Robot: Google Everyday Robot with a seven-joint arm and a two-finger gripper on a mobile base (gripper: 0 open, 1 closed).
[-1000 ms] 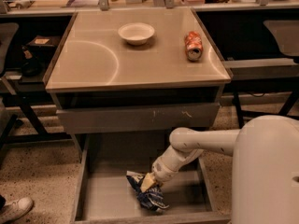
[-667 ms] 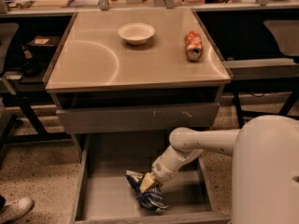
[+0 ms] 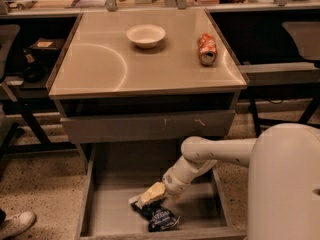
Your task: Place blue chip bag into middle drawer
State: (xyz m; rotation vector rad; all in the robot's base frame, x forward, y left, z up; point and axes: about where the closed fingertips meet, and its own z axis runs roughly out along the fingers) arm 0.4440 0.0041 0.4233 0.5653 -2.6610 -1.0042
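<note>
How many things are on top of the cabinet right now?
2: a white bowl at the back middle, an orange soda can lying on its side at the right. Nothing looks hidden. The pincer is down in the open middle drawer, by the blue chip bag.

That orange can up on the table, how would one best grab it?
Across the middle of its body, coming from above: the can lies on its side, end toward the camera, so its round flanks face left and right. The gripper is low in the drawer, at the bag.
</note>
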